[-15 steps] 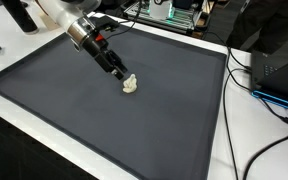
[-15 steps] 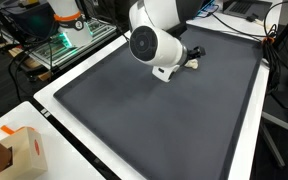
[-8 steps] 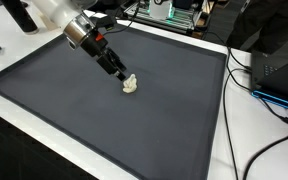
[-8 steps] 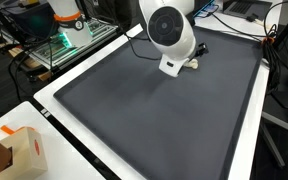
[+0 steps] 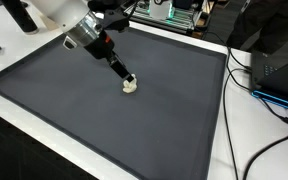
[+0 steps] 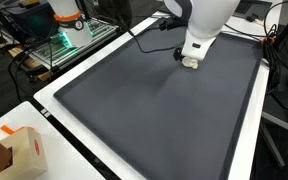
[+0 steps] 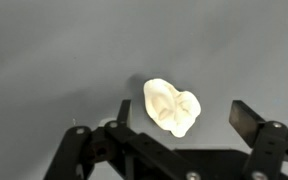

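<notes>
A small cream-white lump (image 7: 171, 107), crumpled like a wad of soft material, lies on the dark grey mat (image 5: 104, 120). In the wrist view my gripper (image 7: 182, 118) is open, its two black fingers on either side of the lump and not touching it. In an exterior view the gripper (image 5: 127, 77) hangs just above the lump (image 5: 131, 86). In an exterior view the arm (image 6: 199, 30) covers a small part of the lump (image 6: 191, 63).
The mat lies on a white table (image 6: 94, 165). A cardboard box (image 6: 19, 150) stands at the near corner. Cables and a black box (image 5: 274, 75) lie beside the mat. A rack with electronics (image 6: 59, 35) stands at the back.
The arm has turned above the lump. The gripper stays over the lump, which has not moved.
</notes>
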You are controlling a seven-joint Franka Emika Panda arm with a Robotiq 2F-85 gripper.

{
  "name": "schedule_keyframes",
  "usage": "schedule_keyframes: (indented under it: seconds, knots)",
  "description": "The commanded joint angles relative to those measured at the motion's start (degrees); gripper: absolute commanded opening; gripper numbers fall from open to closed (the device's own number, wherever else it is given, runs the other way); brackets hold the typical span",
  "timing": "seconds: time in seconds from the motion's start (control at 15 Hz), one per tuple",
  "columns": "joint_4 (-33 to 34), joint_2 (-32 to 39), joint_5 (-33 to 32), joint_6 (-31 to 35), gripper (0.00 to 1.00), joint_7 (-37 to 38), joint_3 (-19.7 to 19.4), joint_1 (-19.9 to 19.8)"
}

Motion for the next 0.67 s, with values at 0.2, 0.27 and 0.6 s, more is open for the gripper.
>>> schedule_keyframes:
  seconds: [0.2, 0.27, 0.6]
  knots:
    - [13.20, 6.10, -18.82, -9.11, 1.00, 6.06, -0.47, 6.65]
    - [15.12, 6.95, -21.32, -10.48, 1.00, 6.39, -0.49, 7.88]
    - [23.34, 11.19, -33.10, -15.81, 1.00, 6.17, -0.90, 14.09]
